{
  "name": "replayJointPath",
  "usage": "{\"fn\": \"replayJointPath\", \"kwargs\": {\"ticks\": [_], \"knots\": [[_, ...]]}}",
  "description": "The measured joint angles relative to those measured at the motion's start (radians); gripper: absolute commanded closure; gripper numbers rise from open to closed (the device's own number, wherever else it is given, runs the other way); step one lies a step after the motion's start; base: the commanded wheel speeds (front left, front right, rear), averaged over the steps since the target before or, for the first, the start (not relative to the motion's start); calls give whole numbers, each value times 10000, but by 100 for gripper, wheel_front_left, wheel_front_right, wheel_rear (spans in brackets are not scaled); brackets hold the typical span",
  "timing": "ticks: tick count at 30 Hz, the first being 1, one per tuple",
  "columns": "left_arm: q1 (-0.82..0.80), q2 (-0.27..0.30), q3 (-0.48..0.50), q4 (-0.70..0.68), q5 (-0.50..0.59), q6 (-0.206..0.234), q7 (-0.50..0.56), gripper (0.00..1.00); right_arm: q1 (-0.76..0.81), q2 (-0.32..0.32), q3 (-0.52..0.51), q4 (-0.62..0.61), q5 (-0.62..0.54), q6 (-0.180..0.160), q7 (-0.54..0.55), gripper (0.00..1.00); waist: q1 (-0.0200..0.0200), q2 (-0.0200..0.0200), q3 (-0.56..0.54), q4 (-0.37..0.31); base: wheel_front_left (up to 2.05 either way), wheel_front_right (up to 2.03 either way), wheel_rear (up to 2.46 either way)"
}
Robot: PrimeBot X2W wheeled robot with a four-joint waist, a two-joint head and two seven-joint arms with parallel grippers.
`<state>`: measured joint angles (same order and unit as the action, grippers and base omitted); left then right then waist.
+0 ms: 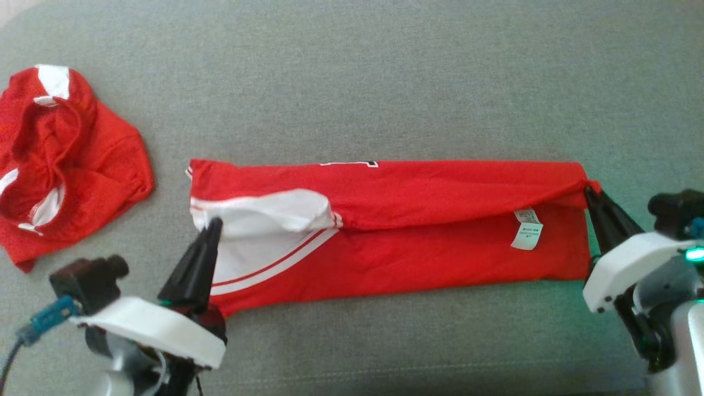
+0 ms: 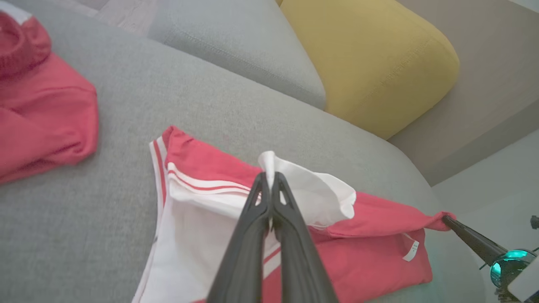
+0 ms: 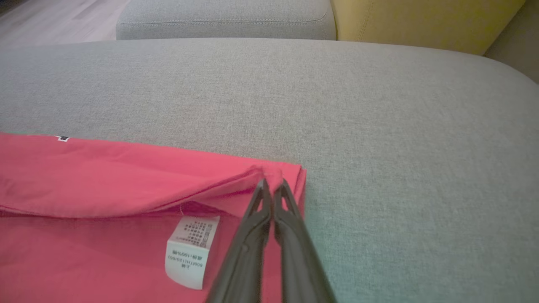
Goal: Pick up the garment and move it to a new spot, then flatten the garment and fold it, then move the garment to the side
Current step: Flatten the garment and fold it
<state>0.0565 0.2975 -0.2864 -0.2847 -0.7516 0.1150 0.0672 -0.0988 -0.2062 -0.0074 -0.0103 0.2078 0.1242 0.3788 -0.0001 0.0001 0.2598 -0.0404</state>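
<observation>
The garment (image 1: 418, 220) is a red jersey with a white striped sleeve, lying as a long band across the grey cushion (image 1: 352, 82). My left gripper (image 1: 214, 225) is shut on the white sleeve's edge at the garment's left end; the left wrist view shows the white cloth (image 2: 311, 189) pinched between the fingertips. My right gripper (image 1: 591, 192) is shut on a red corner at the right end, seen bunched at the tips (image 3: 271, 182) in the right wrist view. A white care label (image 1: 527, 230) shows on the lower layer, also seen as the label (image 3: 189, 248) up close.
A second red and white garment (image 1: 60, 159) lies crumpled at the cushion's far left. Behind the cushion stand a grey backrest (image 2: 236, 46) and a yellow pillow (image 2: 374, 59). Bare grey cushion stretches beyond the jersey and to its right.
</observation>
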Motion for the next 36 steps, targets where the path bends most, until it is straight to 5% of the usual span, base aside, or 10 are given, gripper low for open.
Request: {"fn": "replayJointPath", "kwargs": {"ticks": [5, 7, 9, 10, 11, 25, 36], "knots": [[246, -247, -255, 646, -176, -107, -173, 100, 313, 199, -174, -190, -230, 0, 100, 100, 0, 0, -100, 33, 0, 0, 0], [246, -284, -267, 951, -184, -196, -211, 100, 401, 328, -205, -198, -259, 0, 100, 55, 0, 0, -138, 26, 0, 0, 0], [252, -288, -267, 1197, -186, -199, -307, 52, 554, 408, -222, -203, -259, 0, 100, 13, 0, 0, -186, 11, 0, 0, 0], [269, -288, -265, 1292, -186, -224, -360, 7, 641, 426, -274, -219, -261, 0, 98, 0, 0, 0, -210, 2, 0, 0, 0], [311, -291, -263, 1352, -188, -274, -410, 0, 752, 431, -341, -265, -261, 0, 96, 0, 0, 0, -236, -5, 0, 0, 0], [752, -451, -59, 1275, -100, -257, -1279, 0, 1386, 1001, -1032, -1085, -433, 0, 67, 0, 0, 0, -507, -52, 0, 0, 0], [411, -548, -245, 1475, 203, -205, -1513, 0, 128, 1133, -1026, 537, -663, 0, 800, 0, 0, 0, -436, 130, 0, 0, 0]]}}
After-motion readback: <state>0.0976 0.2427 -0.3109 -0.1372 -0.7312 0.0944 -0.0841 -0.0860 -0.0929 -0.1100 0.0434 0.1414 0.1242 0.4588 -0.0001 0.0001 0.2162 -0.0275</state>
